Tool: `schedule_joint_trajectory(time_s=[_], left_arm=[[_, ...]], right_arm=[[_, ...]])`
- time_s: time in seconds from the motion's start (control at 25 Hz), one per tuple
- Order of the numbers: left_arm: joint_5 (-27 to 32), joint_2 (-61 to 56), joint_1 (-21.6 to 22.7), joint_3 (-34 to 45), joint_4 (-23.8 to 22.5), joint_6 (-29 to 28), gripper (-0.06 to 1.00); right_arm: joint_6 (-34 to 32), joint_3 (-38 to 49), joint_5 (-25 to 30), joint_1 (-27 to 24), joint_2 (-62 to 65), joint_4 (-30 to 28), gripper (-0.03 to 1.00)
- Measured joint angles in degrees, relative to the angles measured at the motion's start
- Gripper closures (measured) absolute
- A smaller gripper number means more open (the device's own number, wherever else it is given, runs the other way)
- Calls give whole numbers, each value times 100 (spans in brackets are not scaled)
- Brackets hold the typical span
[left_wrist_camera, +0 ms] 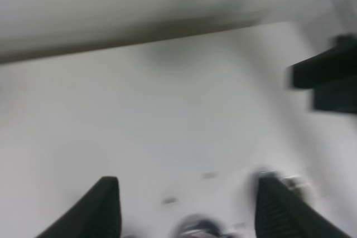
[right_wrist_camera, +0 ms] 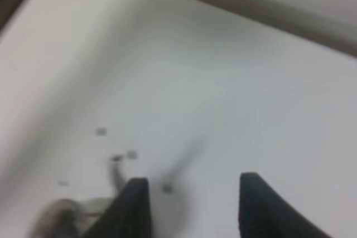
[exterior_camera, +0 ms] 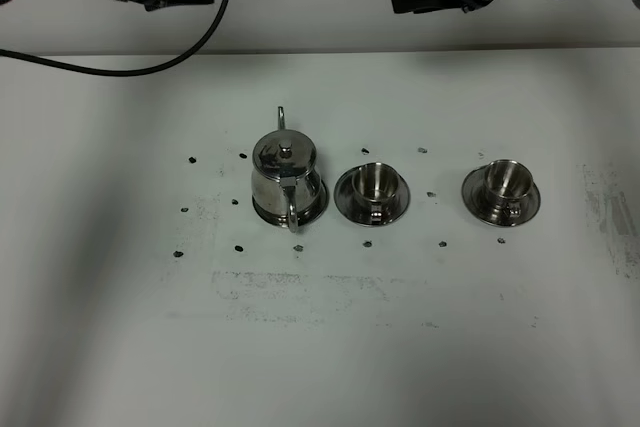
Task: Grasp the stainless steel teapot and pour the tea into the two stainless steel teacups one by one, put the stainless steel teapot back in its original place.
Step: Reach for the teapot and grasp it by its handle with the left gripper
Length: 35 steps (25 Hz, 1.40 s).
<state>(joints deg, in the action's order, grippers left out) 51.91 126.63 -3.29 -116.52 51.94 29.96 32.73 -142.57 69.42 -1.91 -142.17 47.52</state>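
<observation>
while left gripper (left_wrist_camera: 188, 185) and right gripper (right_wrist_camera: 193, 179) are hanging fingers-apart, empty, teapot (exterior_camera: 286, 172) is sitting on saucer (exterior_camera: 319, 207), beside middle teacup (exterior_camera: 372, 185) and outer teacup (exterior_camera: 507, 179).

The teapot (right_wrist_camera: 61, 218) blurs badly in the right wrist view (base cut off).

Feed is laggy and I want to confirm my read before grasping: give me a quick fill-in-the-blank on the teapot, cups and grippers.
The teapot stands on a round steel ____.
Right of it in the high view sit ____ cups.
Both the left gripper and the right gripper are ____, holding nothing.
Missing words: saucer; two; open.
</observation>
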Motion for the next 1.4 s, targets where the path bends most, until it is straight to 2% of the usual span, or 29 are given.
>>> schedule_joint_trajectory(time_s=[0.12,0.24,0.32,0.44,0.6,0.76,0.88,1.0,1.12,1.28,1.4], left_arm=[[26,-138,-111,-133,-1300,-508,45],[94,-216,-220,-153,-2260,-868,47],[12,-351,-276,-153,-2591,-979,50],[-37,-798,-391,-109,-3101,-978,58],[-190,-1654,-727,439,-3828,-978,66],[-869,-2388,-893,1490,-4030,-1010,71],[-1786,-3049,-905,2602,-4112,-1069,72],[-2962,-3791,-963,3810,-4139,-1086,72],[-3830,-4410,-997,4753,-4126,-1105,72],[-4060,-4812,-997,5406,-4026,-1107,72],[-3660,-4851,-997,5522,-4006,-1145,72]], right_arm=[[-272,-199,6,66,56,-935,58],[-673,99,31,202,415,-2144,59],[-865,399,43,319,791,-3103,60],[-1434,720,63,397,1495,-4154,62],[-1813,1214,33,392,2782,-4657,63],[-1841,1995,33,418,4212,-4708,64],[-1842,2828,40,429,5159,-4752,65],[-1848,3775,45,436,6076,-4795,65],[-1960,4807,-166,436,6880,-4940,65],[-2165,6107,-446,436,7884,-5057,65],[-2256,6934,-474,436,8638,-5063,65]])
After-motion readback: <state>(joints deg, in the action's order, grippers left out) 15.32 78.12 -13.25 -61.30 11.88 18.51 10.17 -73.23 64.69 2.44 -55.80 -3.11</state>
